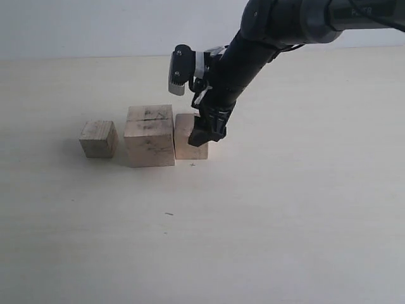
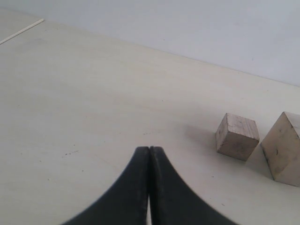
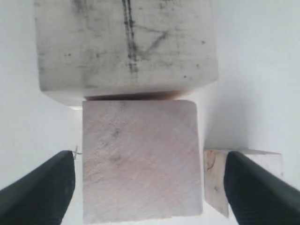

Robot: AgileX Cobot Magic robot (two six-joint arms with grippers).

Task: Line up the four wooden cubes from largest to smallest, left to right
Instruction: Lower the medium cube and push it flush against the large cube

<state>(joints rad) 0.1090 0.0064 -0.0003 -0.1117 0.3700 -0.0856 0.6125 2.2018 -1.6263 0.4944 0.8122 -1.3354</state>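
Note:
The largest cube point(image 1: 150, 136), with a dark line and scribbles on top point(image 3: 126, 47), stands in the middle. Touching its right side is a mid-sized cube point(image 1: 185, 136) point(image 3: 140, 161). My right gripper point(image 1: 201, 131) point(image 3: 150, 187) hangs open over this cube, one finger point(image 3: 42, 187) on each side with a gap to the wood. The smallest cube point(image 3: 213, 180) lies just beyond it, partly behind the other finger point(image 3: 262, 192), and is hidden in the exterior view. A further cube point(image 1: 98, 139) point(image 2: 237, 136) stands alone to the left. My left gripper point(image 2: 149, 151) is shut and empty, high over the table.
The pale tabletop point(image 1: 253, 221) runs wide in front of and to the right of the cubes. A tiny pencil mark point(image 1: 193, 164) sits in front of the mid-sized cube. The left wrist view also catches a corner of the largest cube point(image 2: 283, 150).

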